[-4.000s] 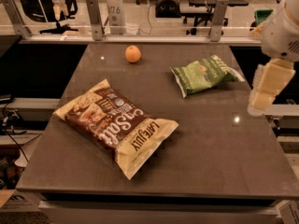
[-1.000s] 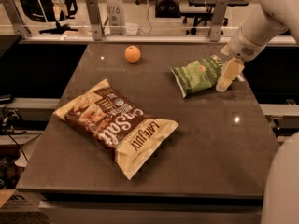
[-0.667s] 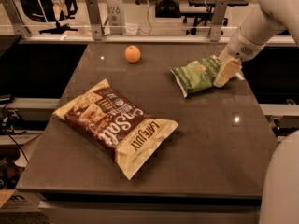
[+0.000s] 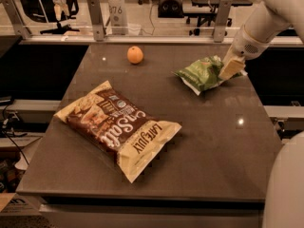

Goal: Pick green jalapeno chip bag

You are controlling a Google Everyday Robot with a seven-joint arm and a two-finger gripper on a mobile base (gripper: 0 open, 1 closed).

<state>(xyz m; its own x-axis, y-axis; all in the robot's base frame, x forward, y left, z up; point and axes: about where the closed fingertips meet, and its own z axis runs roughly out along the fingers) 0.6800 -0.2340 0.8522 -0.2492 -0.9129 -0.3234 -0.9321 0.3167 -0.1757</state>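
The green jalapeno chip bag (image 4: 202,73) lies on the dark table (image 4: 199,141) at the back right, near the right edge. Its right end looks bunched up. My gripper (image 4: 231,69), cream-coloured on a white arm, comes down from the upper right. It rests on the bag's right end and hides that part.
A large brown and cream "Late July" bag (image 4: 118,127) lies left of centre on the table. An orange (image 4: 135,54) sits at the back. A rail with metal posts (image 4: 96,18) runs behind the table. The robot's white body (image 4: 285,189) fills the lower right corner.
Over the earlier frames my gripper came in from beyond the table's right edge to the bag's right end. It is now pressed onto that end, which looks more bunched up.
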